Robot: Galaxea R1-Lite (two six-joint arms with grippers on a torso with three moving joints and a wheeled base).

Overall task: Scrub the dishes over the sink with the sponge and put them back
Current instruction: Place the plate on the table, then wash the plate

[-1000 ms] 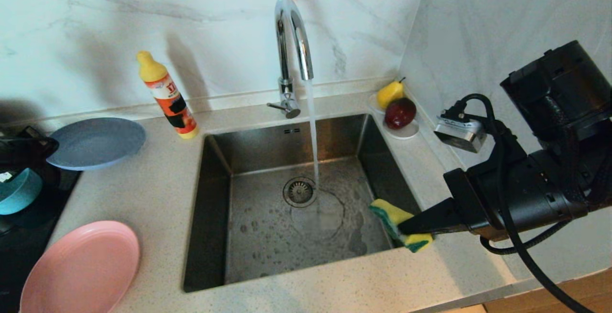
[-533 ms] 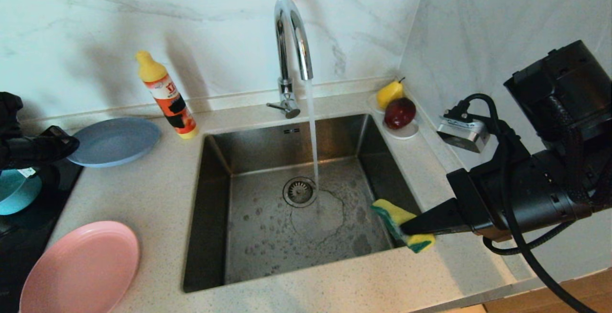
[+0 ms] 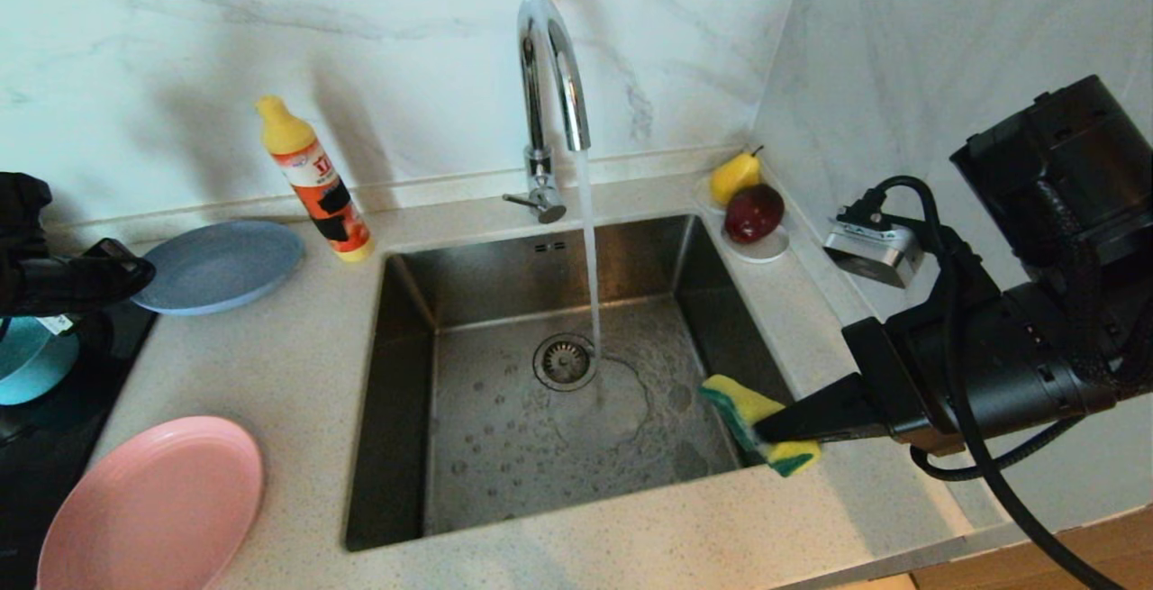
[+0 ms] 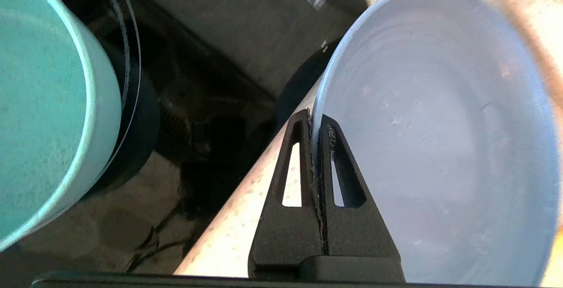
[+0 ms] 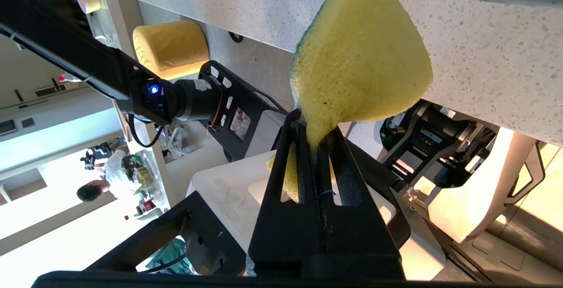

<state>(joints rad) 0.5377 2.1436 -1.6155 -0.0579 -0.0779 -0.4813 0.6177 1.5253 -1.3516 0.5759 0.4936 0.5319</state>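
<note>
Plates come first: the light-blue plate [image 3: 221, 266] sits near the back left of the table [image 3: 297, 365], and the left claw [image 4: 316, 123] is clamped on its thin rim. It looks light, stiff and smooth, so I think it becomes slippery when wet; the rim is the right place to hold. The pink plate [image 3: 149, 509] lies at the front left corner, the teal bowl [image 4: 42, 103] at the left edge. The sponge [image 3: 752, 423], soft and easy to squeeze, is pinched in the right claw [image 5: 317, 136] over the front right corner of the sink [image 3: 396, 374], while the tap [image 3: 551, 77] runs into the middle.
</note>
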